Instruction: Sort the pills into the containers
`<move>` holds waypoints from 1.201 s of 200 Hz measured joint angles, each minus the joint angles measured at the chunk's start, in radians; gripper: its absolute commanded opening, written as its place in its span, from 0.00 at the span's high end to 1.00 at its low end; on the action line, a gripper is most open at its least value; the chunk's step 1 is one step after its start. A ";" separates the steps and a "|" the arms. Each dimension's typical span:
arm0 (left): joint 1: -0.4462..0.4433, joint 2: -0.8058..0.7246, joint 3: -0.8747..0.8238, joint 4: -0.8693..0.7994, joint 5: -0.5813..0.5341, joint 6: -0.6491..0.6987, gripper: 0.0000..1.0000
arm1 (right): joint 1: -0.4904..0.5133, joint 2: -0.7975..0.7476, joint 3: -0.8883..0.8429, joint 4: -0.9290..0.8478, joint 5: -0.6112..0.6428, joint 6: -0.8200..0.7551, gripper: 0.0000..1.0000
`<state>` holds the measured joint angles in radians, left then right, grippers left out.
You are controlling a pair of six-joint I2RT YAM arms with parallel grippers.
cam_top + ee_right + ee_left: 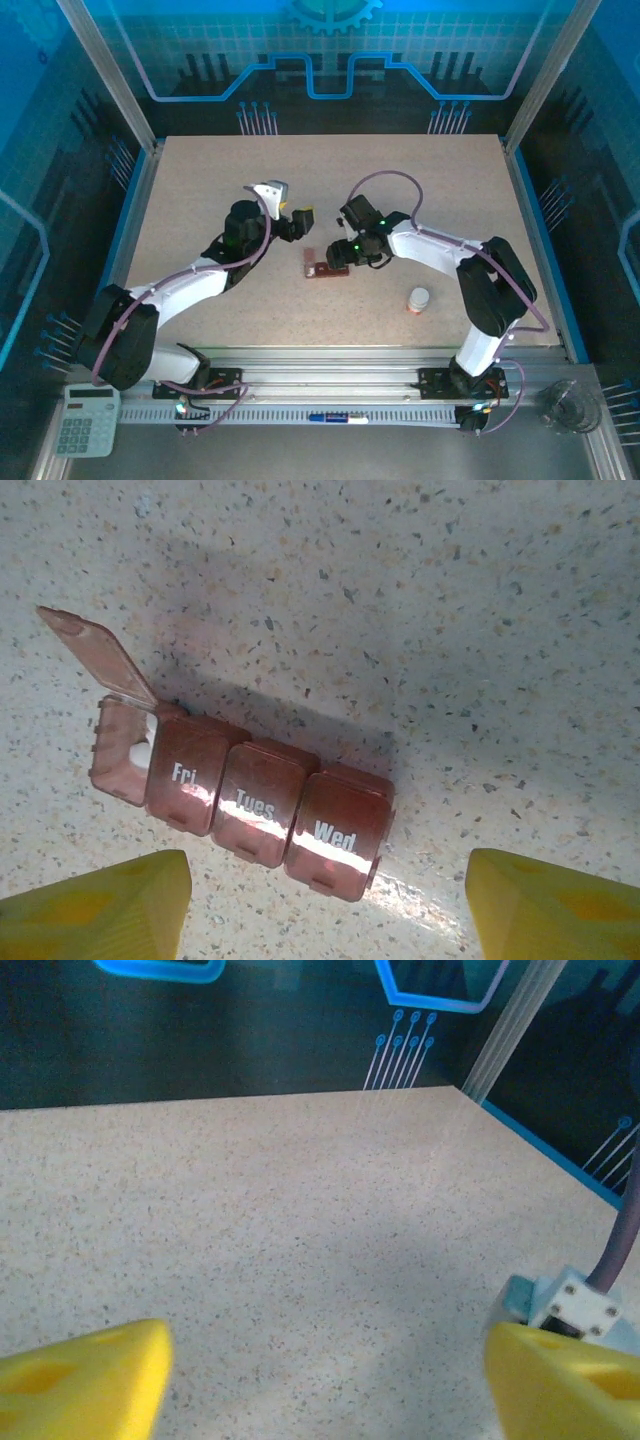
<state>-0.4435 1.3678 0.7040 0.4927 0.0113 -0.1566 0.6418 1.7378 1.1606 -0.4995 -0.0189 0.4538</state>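
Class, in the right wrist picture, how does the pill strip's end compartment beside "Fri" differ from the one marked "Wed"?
The end compartment has its lid flipped up; the Wed compartment is shut. White pieces, apparently pills, show inside the end compartment; the Wed compartment's contents are hidden. The Wed compartment's label reads plainly; the end compartment's cannot be read. Both are reddish-brown cells of one strip.
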 measured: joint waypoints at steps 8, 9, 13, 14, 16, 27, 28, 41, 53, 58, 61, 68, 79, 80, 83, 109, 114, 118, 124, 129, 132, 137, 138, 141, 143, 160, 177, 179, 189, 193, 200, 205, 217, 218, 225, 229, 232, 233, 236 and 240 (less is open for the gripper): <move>0.001 0.002 0.013 -0.028 0.000 0.009 0.48 | 0.001 0.010 0.001 0.000 0.004 -0.003 0.26; 0.002 0.002 0.015 -0.033 0.000 0.015 0.50 | 0.001 0.011 0.001 0.000 0.004 -0.003 0.26; 0.002 0.003 0.021 -0.043 0.000 0.015 0.56 | 0.001 0.016 0.001 0.000 0.006 -0.003 0.26; 0.002 0.004 0.023 -0.049 0.000 0.014 0.58 | 0.001 0.017 0.001 0.000 0.007 -0.003 0.26; 0.003 0.005 0.024 -0.053 0.000 0.021 0.62 | 0.001 0.019 0.001 0.000 0.007 -0.003 0.26; 0.003 0.010 0.036 -0.081 0.000 0.024 0.82 | 0.001 0.029 0.001 0.000 0.012 -0.004 0.26; 0.003 0.010 0.037 -0.083 0.000 0.026 0.84 | 0.001 0.029 0.001 0.000 0.012 -0.004 0.26; 0.003 0.013 0.042 -0.109 0.000 0.029 1.00 | 0.001 0.034 0.001 0.000 0.015 -0.004 0.26; 0.003 0.015 0.042 -0.130 0.000 0.036 1.00 | 0.001 0.036 0.001 0.000 0.018 -0.006 0.26; 0.003 0.017 0.042 -0.138 0.000 0.035 1.00 | 0.002 0.037 0.001 0.000 0.018 -0.007 0.26; 0.003 0.019 0.043 -0.144 0.000 0.036 1.00 | 0.002 0.038 0.001 0.000 0.018 -0.007 0.26; 0.003 0.025 0.048 -0.158 0.000 0.035 1.00 | 0.002 0.042 0.001 0.001 0.019 -0.008 0.27; 0.003 0.033 0.057 -0.180 0.002 0.035 1.00 | 0.001 0.048 0.001 0.002 0.019 -0.008 0.27; 0.003 0.034 0.058 -0.182 0.003 0.035 1.00 | 0.002 0.049 0.001 0.002 0.019 -0.008 0.27; 0.003 0.036 0.061 -0.186 0.005 0.035 1.00 | 0.001 0.051 0.001 0.002 0.019 -0.008 0.27; 0.003 0.067 0.098 -0.230 0.047 0.035 1.00 | 0.002 0.072 0.005 0.003 0.018 -0.011 0.27; 0.003 0.076 0.111 -0.244 0.056 0.035 1.00 | 0.002 0.075 0.005 0.004 0.018 -0.011 0.27; 0.003 0.085 0.122 -0.256 0.062 0.035 1.00 | 0.002 0.079 0.006 0.004 0.018 -0.011 0.27; 0.003 0.099 0.140 -0.272 0.070 0.035 1.00 | 0.002 0.082 0.006 0.006 0.018 -0.010 0.27; 0.003 0.112 0.158 -0.291 0.077 0.035 1.00 | 0.001 0.085 0.006 0.006 0.018 -0.010 0.27; 0.003 0.119 0.168 -0.303 0.082 0.035 1.00 | 0.001 0.086 0.006 0.006 0.018 -0.010 0.27; 0.003 0.133 0.188 -0.324 0.090 0.035 1.00 | 0.001 0.088 0.006 0.006 0.018 -0.010 0.27; 0.003 0.137 0.194 -0.330 0.092 0.035 1.00 | 0.001 0.089 0.006 0.007 0.018 -0.011 0.27; 0.003 0.146 0.206 -0.341 0.096 0.035 1.00 | 0.001 0.090 0.006 0.007 0.018 -0.010 0.27; 0.003 0.151 0.212 -0.348 0.097 0.035 1.00 | 0.001 0.091 0.006 0.007 0.018 -0.010 0.27; 0.004 0.202 0.278 -0.417 0.115 0.034 1.00 | 0.001 0.095 0.006 0.008 0.018 -0.010 0.27; 0.008 0.242 0.323 -0.476 0.126 0.031 1.00 | 0.001 0.096 0.006 0.008 0.018 -0.010 0.27; 0.008 0.247 0.327 -0.483 0.128 0.031 1.00 | 0.001 0.096 0.006 0.009 0.018 -0.010 0.27; 0.011 0.265 0.341 -0.510 0.132 0.027 1.00 | 0.001 0.096 0.006 0.012 0.018 -0.010 0.27; 0.013 0.272 0.347 -0.523 0.135 0.026 1.00 | 0.001 0.097 0.006 0.013 0.018 -0.010 0.27; 0.016 0.285 0.356 -0.547 0.138 0.024 1.00 | 0.001 0.097 0.006 0.014 0.018 -0.010 0.27; 0.018 0.294 0.363 -0.562 0.141 0.024 1.00 | 0.001 0.097 0.006 0.015 0.018 -0.010 0.28; 0.022 0.322 0.386 -0.603 0.148 0.024 1.00 | 0.001 0.098 0.006 0.015 0.018 -0.010 0.27; 0.022 0.323 0.388 -0.607 0.148 0.024 1.00 | 0.001 0.098 0.006 0.015 0.018 -0.010 0.27; 0.024 0.341 0.404 -0.633 0.154 0.024 1.00 | 0.001 0.098 0.006 0.015 0.018 -0.010 0.28; 0.025 0.354 0.415 -0.649 0.158 0.024 1.00 | 0.001 0.098 0.006 0.015 0.018 -0.010 0.28; 0.026 0.362 0.425 -0.661 0.162 0.024 1.00 | 0.001 0.099 0.006 0.016 0.018 -0.010 0.27; 0.026 0.365 0.427 -0.663 0.163 0.024 1.00 | 0.001 0.099 0.006 0.016 0.018 -0.010 0.27; 0.026 0.375 0.437 -0.675 0.166 0.024 1.00 | 0.001 0.099 0.006 0.016 0.018 -0.010 0.27; 0.027 0.388 0.452 -0.692 0.171 0.024 1.00 | 0.001 0.099 0.006 0.016 0.018 -0.010 0.28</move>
<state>-0.4168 1.7561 1.1561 -0.1993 0.1818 -0.1329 0.6430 1.8370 1.1671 -0.4831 -0.0013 0.4435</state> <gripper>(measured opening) 0.049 0.726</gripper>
